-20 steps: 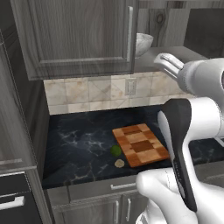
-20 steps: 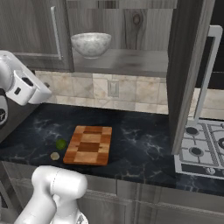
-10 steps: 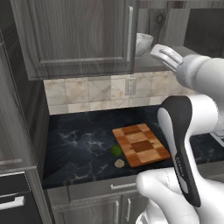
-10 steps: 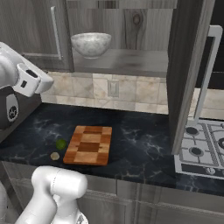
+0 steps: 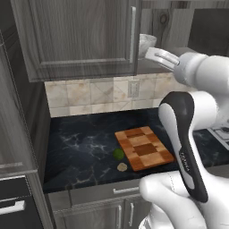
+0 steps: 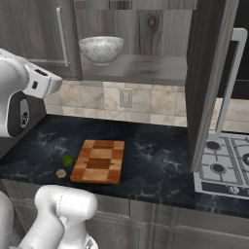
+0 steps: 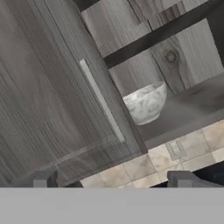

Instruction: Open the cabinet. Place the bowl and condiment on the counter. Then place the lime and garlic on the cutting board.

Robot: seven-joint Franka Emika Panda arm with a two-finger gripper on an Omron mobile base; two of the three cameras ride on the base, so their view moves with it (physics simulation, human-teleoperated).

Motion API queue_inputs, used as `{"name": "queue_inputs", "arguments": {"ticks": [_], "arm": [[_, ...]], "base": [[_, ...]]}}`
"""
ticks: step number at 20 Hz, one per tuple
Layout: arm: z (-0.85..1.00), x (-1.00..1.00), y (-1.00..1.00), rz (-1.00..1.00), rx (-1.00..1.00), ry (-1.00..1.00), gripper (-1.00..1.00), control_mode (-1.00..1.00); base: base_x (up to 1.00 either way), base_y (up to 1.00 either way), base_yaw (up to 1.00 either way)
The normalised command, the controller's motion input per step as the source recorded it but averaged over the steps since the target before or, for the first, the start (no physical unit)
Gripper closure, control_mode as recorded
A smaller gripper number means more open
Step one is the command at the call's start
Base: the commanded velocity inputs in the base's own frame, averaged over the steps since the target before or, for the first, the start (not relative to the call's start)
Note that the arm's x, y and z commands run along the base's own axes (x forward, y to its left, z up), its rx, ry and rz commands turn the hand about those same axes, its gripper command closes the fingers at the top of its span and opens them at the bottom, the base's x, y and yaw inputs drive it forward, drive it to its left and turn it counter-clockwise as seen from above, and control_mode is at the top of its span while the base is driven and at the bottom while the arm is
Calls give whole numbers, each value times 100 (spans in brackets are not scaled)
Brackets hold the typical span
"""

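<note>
Gripper (image 7: 112, 180): jaws spread wide, holding nothing; raised to shelf height, facing the wall cabinet's closed left door with the open compartment off to its right.

Bowl (image 7: 146, 103): ahead of the fingertips and to the right, sitting on the grey wooden shelf (image 6: 146, 68), just past the edge of the closed door; well apart from the fingers.

Cabinet (image 5: 76, 40): right door (image 6: 206, 78) swung out toward the stove side; left door shut, its long silver bar handle (image 7: 101, 101) straight ahead of the hand, between the fingers' line and the bowl.

Condiment: no jar can be made out on the visible part of the shelf; it may sit behind the closed door, cannot tell.

Lime (image 5: 118, 154) and garlic (image 5: 122, 167): far below the hand on the black marble counter (image 5: 80, 152), just beside the near-left edge of the cutting board (image 5: 144, 148), not on it.

Step in hand: likely opening the cabinet further, or starting the reach for the bowl; the first looks more probable given where the hand points.

Next move: calls for closing in on the bar handle with the open fingers straddling it, then pulling the door outward.
</note>
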Motion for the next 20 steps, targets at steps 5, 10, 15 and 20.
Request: {"name": "queue_inputs", "arguments": {"ticks": [5, 10, 15, 20], "arm": [[5, 23, 14, 7, -11, 2, -100, -100], [1, 27, 8, 0, -2, 3, -100, -100], [0, 29, 2, -1, 0, 2, -100, -100], [1, 32, 0, -2, -1, 0, -100, -100]], "base": [[0, 0, 0], [0, 0, 0], [0, 0, 0], [0, 0, 0]]}}
